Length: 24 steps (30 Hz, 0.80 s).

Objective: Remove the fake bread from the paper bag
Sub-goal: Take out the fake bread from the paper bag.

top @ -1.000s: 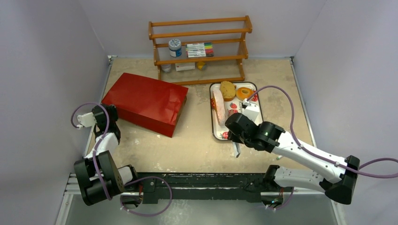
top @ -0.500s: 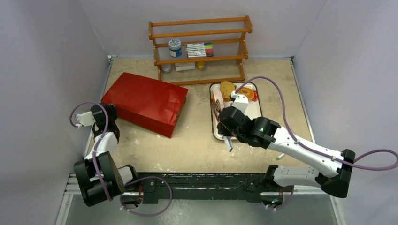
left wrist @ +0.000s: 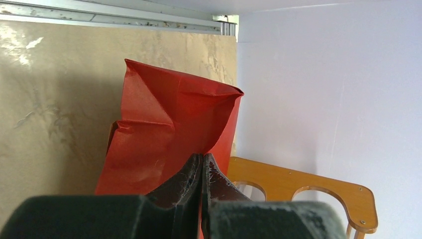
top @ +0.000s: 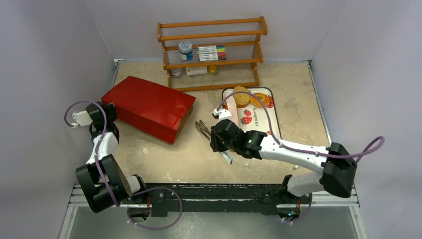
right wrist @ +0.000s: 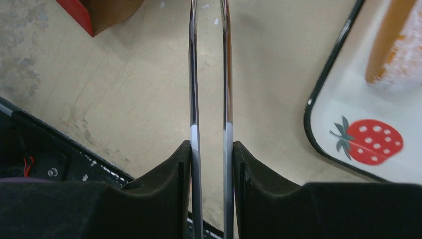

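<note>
Top view: bag [top: 147, 105] lies flat on the tabletop [top: 164, 154], left of centre, red side up, mouth end pointing right. Left claw [top: 103, 108] sits at the bag's left end. Right claw [top: 213, 133] is between bag and tray [top: 271, 124], holding tongs [top: 201, 128]. Tong tips are just beside the bag's mouth, not touching as far as I can tell. Bread [top: 242, 96] sits at the far end of the tray. Can't see inside the bag from here. Rack [top: 214, 52] stands at the far edge.

Left wrist: left claw [left wrist: 202, 167] is clamped shut on a fold of the red bag [left wrist: 169, 119], with creased paper rising above the fingers. Rack [left wrist: 298, 186] is at lower right.

Right wrist: right claw [right wrist: 211, 147] grips the tongs [right wrist: 193, 74]; both metal arms are pressed between the fingers, parallel with a narrow gap. Tong tips run off the top edge. Bag [right wrist: 79, 10] corner shows at top left, brown inside visible. Tray [right wrist: 348, 109] is at right, with sugared bread [right wrist: 393, 45] on it.
</note>
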Motion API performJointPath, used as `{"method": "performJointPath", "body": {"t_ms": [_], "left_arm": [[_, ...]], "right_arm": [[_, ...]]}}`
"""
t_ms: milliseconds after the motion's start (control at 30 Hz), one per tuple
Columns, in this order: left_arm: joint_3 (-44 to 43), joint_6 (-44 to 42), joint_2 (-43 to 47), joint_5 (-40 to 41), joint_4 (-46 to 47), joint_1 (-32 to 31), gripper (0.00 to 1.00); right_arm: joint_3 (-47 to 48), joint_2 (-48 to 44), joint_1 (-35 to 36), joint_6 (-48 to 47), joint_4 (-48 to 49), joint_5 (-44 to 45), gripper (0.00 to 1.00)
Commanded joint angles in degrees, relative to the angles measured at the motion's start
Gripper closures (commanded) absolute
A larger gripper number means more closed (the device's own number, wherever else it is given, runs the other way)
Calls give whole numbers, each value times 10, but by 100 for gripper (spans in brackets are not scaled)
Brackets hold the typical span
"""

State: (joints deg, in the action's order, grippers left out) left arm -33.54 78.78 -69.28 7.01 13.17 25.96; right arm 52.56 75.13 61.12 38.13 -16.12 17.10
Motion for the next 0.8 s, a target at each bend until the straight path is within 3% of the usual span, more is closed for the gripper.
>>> {"method": "performJointPath", "body": {"t_ms": [0,433,767], "left_arm": [[-51,-26,-28,-68,16,20,100],[-43,-22,-64,-125,62,39,100],[-46,-9,-72,-128,88,40,100]], "right_arm": [[2,36,4,-51,151,-31,66],[80,186,3,-94,266,-56,67],[157,285,-1,-117,225,-79,68]]}}
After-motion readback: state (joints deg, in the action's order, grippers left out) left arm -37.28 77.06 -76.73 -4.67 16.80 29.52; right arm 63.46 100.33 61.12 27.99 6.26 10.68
